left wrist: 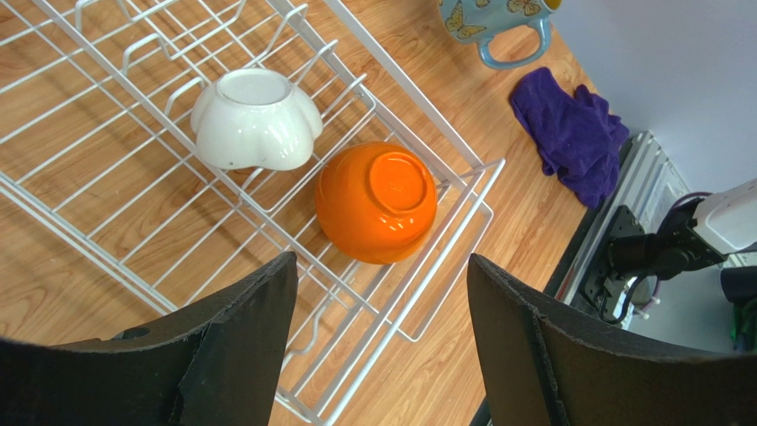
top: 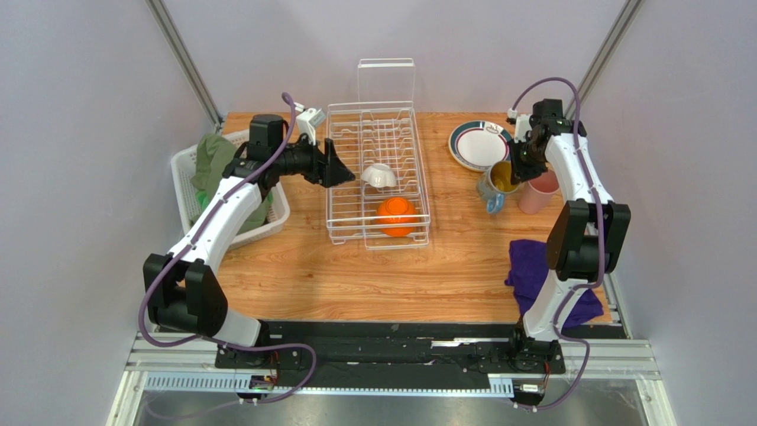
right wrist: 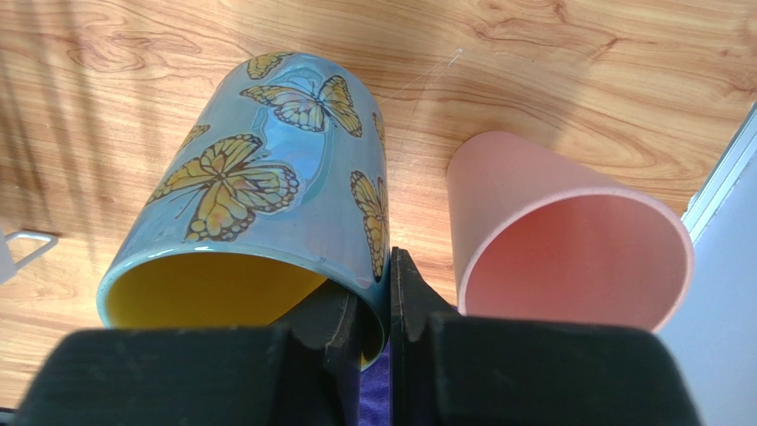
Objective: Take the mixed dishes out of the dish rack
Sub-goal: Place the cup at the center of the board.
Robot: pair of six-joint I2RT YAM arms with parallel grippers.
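The dish rack [top: 378,173] holds two items, both upside down: the small white cup [left wrist: 256,120] and the orange bowl [left wrist: 377,204]. The bowl sits at the rack's near end, and the cup is just beyond it.

The left gripper [left wrist: 380,264] hovers over the rack's left edge with its jaws spread wide and nothing between them. In its wrist view the bowl lies straight ahead of the claw, in line with the gap. The cup lies ahead and to the left.

The right gripper [right wrist: 378,306] is pressed together on the rim of the blue patterned mug [right wrist: 258,204] – one finger inside the yellow interior, the other against the outer wall. Whether the mug's base touches the table [top: 355,275] cannot be told.

The pink cup [right wrist: 569,240] stands mouth up just to the right of this claw, beside the mug. The dark-rimmed white plate [top: 480,144] lies on the table beyond the claw, toward the rack. The purple cloth [top: 542,275] lies behind the claw, near the right arm's base.

Behind the left claw, left of the rack, a white slatted basket [top: 191,191] holds a green cloth [top: 213,164].
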